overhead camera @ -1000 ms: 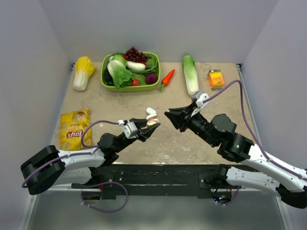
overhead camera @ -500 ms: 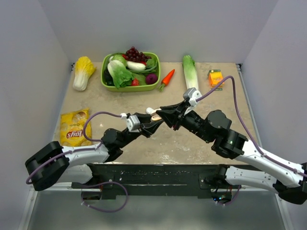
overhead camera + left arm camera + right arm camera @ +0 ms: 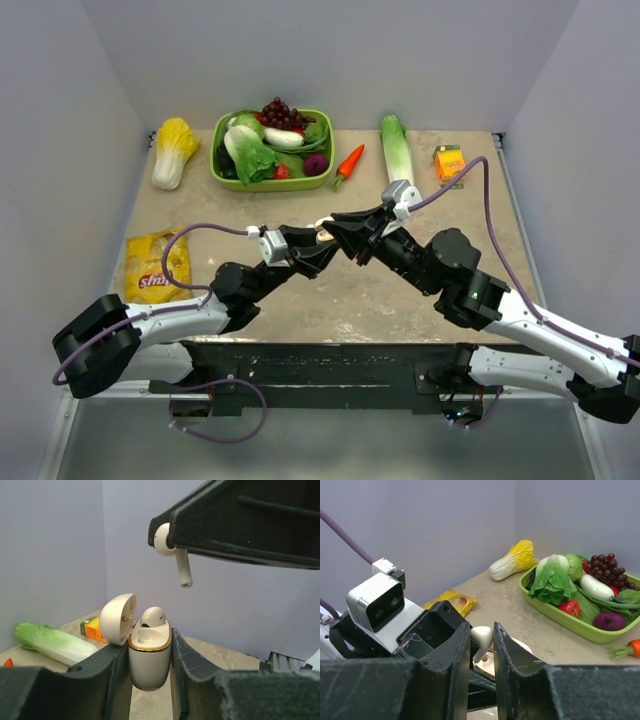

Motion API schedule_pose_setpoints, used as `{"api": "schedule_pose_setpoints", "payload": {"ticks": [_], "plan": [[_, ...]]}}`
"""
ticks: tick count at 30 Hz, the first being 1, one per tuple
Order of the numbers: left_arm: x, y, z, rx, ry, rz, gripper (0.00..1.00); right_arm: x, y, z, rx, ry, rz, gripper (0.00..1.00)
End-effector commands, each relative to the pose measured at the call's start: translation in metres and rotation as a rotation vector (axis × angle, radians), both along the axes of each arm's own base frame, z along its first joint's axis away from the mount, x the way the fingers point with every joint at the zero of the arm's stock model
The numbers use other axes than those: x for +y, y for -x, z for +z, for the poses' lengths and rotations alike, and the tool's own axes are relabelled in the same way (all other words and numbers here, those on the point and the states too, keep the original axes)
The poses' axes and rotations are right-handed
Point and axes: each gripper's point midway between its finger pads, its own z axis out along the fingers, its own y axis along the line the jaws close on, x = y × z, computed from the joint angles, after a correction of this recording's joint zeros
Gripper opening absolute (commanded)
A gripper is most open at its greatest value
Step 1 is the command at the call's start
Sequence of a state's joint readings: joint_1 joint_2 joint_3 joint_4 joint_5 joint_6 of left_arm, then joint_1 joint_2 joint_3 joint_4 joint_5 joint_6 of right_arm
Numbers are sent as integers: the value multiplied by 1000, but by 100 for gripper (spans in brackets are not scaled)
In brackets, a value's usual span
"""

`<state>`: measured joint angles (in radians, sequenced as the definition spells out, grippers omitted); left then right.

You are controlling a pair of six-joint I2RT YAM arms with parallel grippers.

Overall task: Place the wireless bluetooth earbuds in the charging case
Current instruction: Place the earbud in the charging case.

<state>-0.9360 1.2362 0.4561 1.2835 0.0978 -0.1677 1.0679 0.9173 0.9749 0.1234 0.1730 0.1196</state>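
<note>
Since a second before, both arms had converged: right gripper [image 3: 481, 642] pinched an earbud [image 3: 171, 542] just above the open case [image 3: 150, 667], which left gripper [image 3: 149, 647] clamped, another earbud [image 3: 152, 616] seated inside.

Two earbuds [image 3: 172, 545], one charging case [image 3: 148, 660], one basket [image 3: 270, 185], one chip bag [image 3: 157, 268], one carrot [image 3: 349, 163]

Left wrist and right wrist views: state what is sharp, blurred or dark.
Left wrist view: the charging case and the held earbud are sharp; the left fingers are soft and dark. Right wrist view: the right fingers loom dark across the foreground; the green basket behind is clear.
</note>
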Motion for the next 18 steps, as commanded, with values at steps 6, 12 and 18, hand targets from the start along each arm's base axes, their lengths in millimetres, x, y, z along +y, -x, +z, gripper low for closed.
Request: {"api": "schedule_pose_setpoints", "payload": {"ticks": [6, 12, 18], "plan": [[69, 55, 142, -359, 502, -36, 0, 1, -8, 14, -69, -20, -51, 0], [61, 49, 144, -311, 461, -42, 0, 2, -7, 20, -105, -24, -53, 0], [59, 49, 151, -305, 457, -53, 0, 0, -5, 28, -129, -39, -56, 0]]}}
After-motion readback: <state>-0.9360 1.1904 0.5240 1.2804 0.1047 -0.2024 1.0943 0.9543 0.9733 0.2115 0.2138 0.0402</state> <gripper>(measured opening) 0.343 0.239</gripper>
